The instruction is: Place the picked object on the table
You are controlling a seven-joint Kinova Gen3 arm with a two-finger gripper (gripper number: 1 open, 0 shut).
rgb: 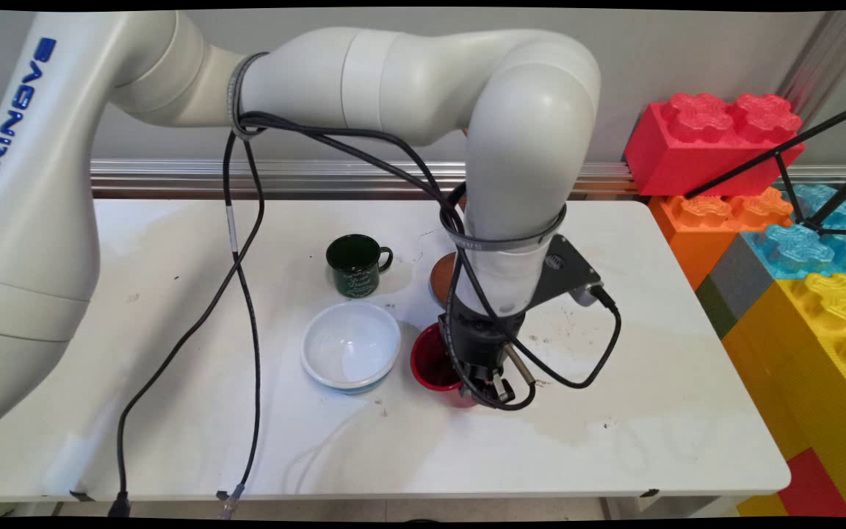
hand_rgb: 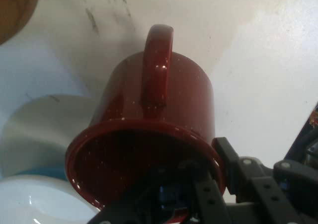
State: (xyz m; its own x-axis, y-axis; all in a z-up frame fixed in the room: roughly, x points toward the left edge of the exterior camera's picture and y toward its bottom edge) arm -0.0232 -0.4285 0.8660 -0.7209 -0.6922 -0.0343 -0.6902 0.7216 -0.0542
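Red enamel caught the eye first. From the main view, the red mug [rgb: 434, 364] hung tilted low over the white table [rgb: 651, 411] with the gripper [rgb: 493, 389] lowered onto its rim at the side away from the white bowl [rgb: 349, 345]. The bowl sat just beside the mug on the far side from the jaws. Beyond the jaws, toward the wall, a brown dish [rgb: 441, 275] peeked from behind the arm, and a dark green mug [rgb: 355, 264] stood farther off.

In the hand view, the jaws were set narrow across the mug's [hand_rgb: 159, 114] wall, one finger inside and one outside the rim, seemingly pinching it. The handle pointed away from the gripper [hand_rgb: 213, 169]. The bowl [hand_rgb: 30, 204] lay to one side, with the brown dish [hand_rgb: 15, 5] farther off.
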